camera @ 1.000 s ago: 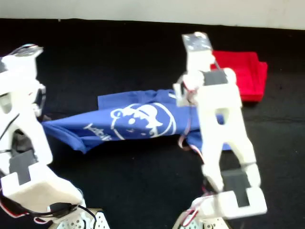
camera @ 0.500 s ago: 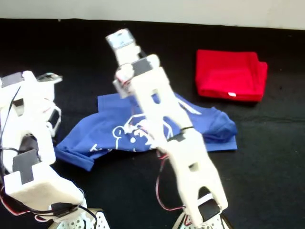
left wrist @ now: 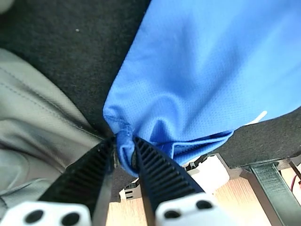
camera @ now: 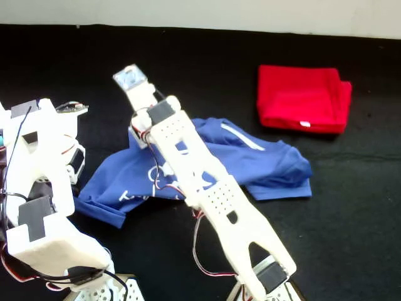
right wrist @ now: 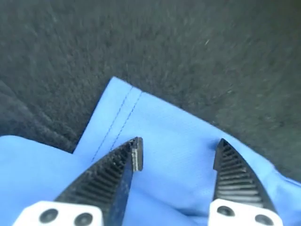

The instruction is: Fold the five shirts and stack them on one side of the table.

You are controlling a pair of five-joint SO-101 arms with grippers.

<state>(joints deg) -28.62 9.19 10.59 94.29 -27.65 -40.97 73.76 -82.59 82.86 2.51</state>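
over the blue shirt [camera: 263,160] the right hand [right wrist: 178,150] hangs spread; left hand [left wrist: 123,143] pinches its hem

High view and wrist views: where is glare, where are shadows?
High view: light glares on the white right arm, flattening its surface; the black table shows hardly any shadows. Left wrist view: the blue shirt is bright, shadowed in folds at the left gripper. Right wrist view: even light, no glare.

I counted two arms [camera: 44,169] [camera: 207,188], one blue shirt [camera: 269,160], one red shirt [camera: 304,97] and one grey cloth [left wrist: 37,122] on one table [camera: 351,238].
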